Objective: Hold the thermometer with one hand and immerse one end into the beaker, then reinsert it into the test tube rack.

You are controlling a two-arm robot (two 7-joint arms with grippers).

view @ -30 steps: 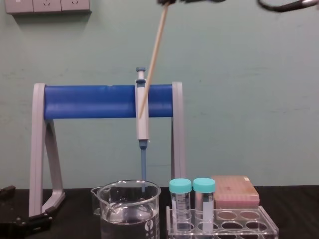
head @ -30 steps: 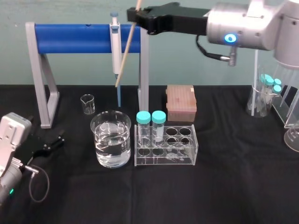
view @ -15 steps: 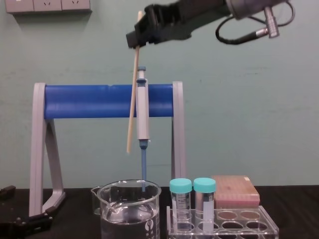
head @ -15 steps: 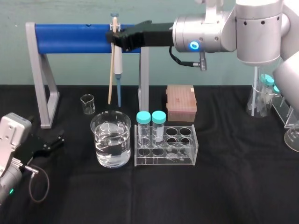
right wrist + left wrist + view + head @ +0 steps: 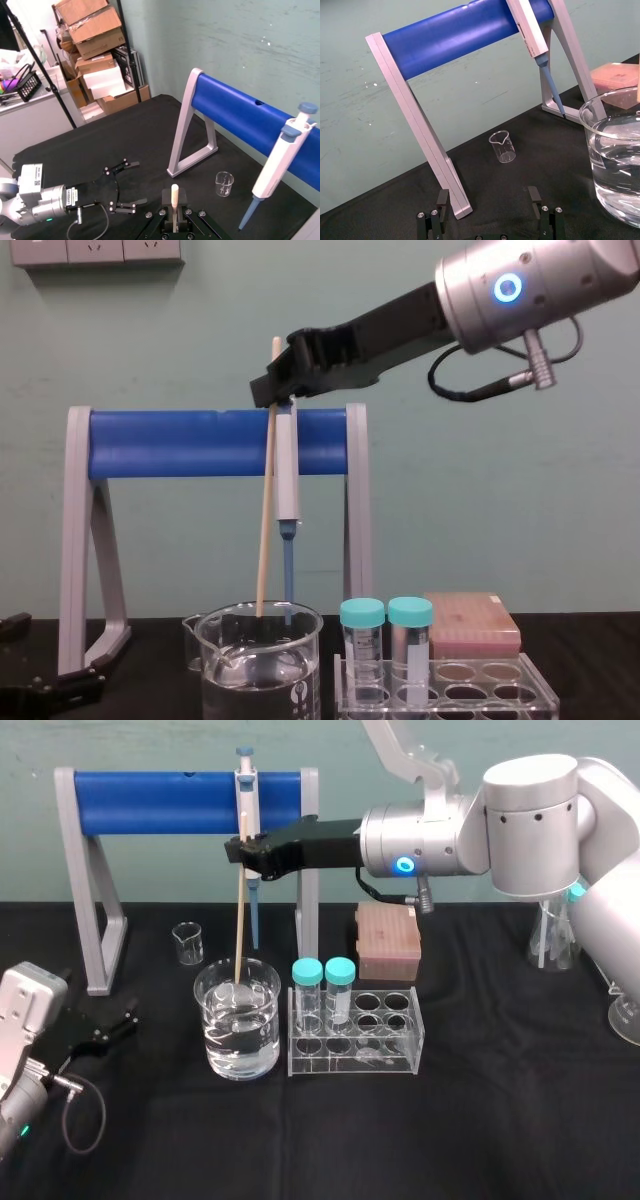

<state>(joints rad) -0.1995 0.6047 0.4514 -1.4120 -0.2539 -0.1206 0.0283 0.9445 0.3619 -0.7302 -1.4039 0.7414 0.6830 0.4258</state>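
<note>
The fingers (image 5: pixel 283 383) of the right gripper (image 5: pixel 242 851) are pressed onto the thermometer (image 5: pixel 239 920), pinching it near its upper end. A short stub of it stands above them, and the right wrist view shows its rounded end caught between the two black fingers. Below the grip the thermometer hangs nearly upright, leaning slightly, and its lower end is inside the mouth of the beaker (image 5: pixel 212 1045). In the chest view that end sits at about rim level, with the surface of the water (image 5: pixel 262 680) lower down; I cannot tell whether the two touch. The beaker is more than half full of clear water and stands on the black tabletop (image 5: pixel 480 1130), just beside the left end of the test tube rack (image 5: pixel 400 1060). The rack holds two teal-capped tubes (image 5: pixel 323 971) side by side in its left-hand holes. Behind the beaker, a pipette (image 5: pixel 247 820) hangs tip down from the blue stand (image 5: pixel 160 802), with a small beaker (image 5: pixel 187 942) near its foot. A pinkish box (image 5: pixel 386 940) sits behind the rack. The left gripper (image 5: pixel 110 1028) lies on the tabletop far to the left, its fingers (image 5: pixel 442 197) spread, well apart from the beaker.
</note>
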